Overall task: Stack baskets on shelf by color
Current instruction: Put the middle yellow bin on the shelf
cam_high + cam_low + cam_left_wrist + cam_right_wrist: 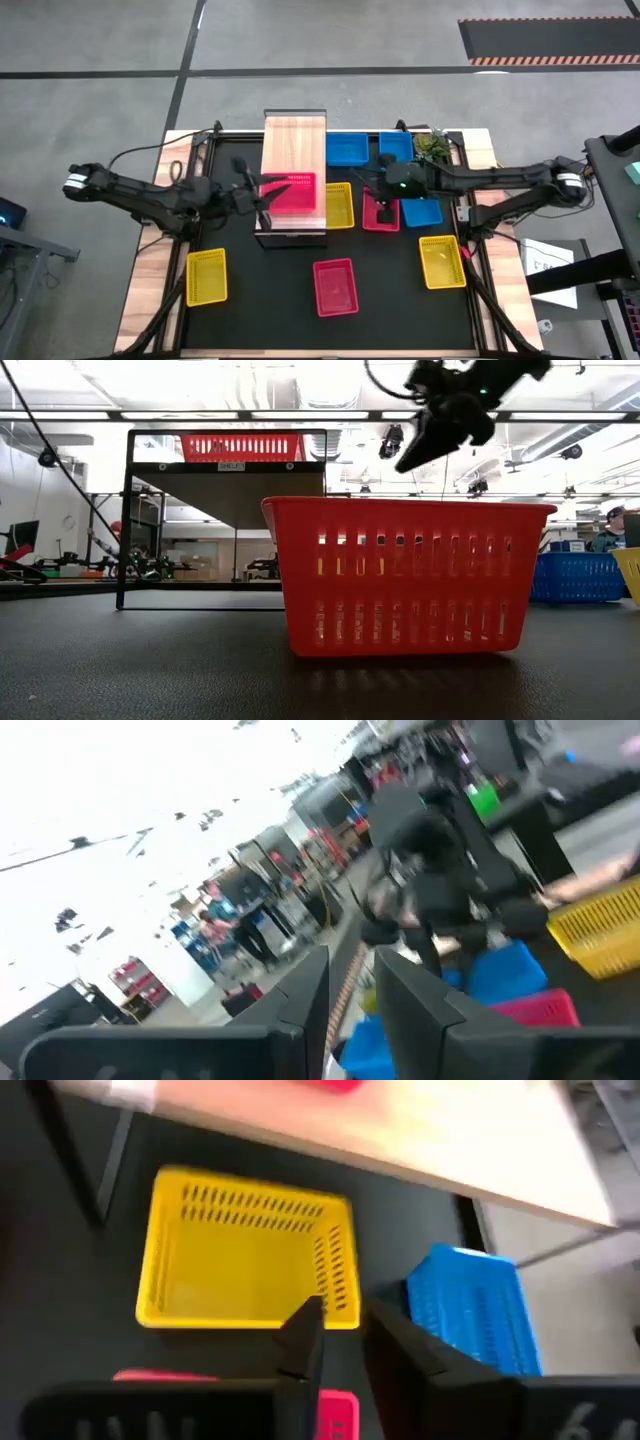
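One red basket (293, 190) on the shelf (294, 140), at the frame's centre-left; no stack of any colour begun yet, so judged early in the task.

Left to right on the black tabletop (260, 290) in the high view:
- lower left: a yellow basket (206, 276)
- lower centre: a red basket (335, 286)
- centre, just right of the shelf: a second yellow basket (339, 205)
- beside that: a third red basket (380, 213), under the right arm
- upper centre: a blue basket (346, 149), then a second blue basket (396, 146)
- right of centre: a third blue basket (421, 212)
- lower right: the last yellow basket (441, 261)

Eight baskets left to place.

Left gripper (262, 187) at the shelf's left edge, beside the red basket there: fingers (300, 1005) parted by a narrow gap, nothing between them in the wrist view; contact with the basket not clear.

Right gripper (384, 205) over the red basket right of centre: fingers (305, 1335) slightly apart, empty, hanging above the baskets rather than touching one.
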`<action>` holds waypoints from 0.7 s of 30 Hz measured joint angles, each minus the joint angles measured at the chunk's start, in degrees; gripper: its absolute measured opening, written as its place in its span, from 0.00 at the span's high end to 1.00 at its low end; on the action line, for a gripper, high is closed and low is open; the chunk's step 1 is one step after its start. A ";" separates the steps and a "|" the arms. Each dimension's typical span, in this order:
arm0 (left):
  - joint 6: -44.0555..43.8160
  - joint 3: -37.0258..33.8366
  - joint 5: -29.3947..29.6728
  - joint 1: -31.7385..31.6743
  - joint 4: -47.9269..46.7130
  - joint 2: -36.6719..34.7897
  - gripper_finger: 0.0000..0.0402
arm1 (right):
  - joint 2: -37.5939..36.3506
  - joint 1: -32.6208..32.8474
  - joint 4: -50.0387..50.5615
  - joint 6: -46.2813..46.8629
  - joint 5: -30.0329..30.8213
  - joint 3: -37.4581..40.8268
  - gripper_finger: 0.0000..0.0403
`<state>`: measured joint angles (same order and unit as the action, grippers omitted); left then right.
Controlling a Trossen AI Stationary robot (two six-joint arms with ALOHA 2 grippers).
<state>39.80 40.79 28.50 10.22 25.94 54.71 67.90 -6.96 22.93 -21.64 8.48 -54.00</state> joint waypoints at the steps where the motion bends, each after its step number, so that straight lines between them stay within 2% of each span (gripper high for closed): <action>1: -0.12 0.06 -0.01 0.00 -0.07 -0.57 0.83 | 1.74 -0.11 2.65 -2.32 -0.50 -1.59 0.81; 6: -0.38 -0.31 -0.10 0.02 -1.37 -1.21 0.83 | 9.78 -0.11 9.89 -17.52 -0.38 -8.99 0.70; 10: -0.36 -0.51 -0.10 0.04 -1.77 -0.73 0.83 | 16.28 -0.11 12.98 -25.08 0.10 -13.47 0.65; 16: 0.02 -0.54 -0.12 0.04 -1.69 -1.27 0.83 | 24.57 -0.87 18.70 -34.86 0.62 -18.98 0.63; 21: 0.13 -0.57 -0.12 0.04 -1.82 -1.58 0.83 | 29.89 -1.30 23.16 -39.55 0.51 -21.99 0.66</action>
<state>39.93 40.23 28.38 10.26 24.13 53.13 97.79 -8.26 46.09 -61.18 8.99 -75.99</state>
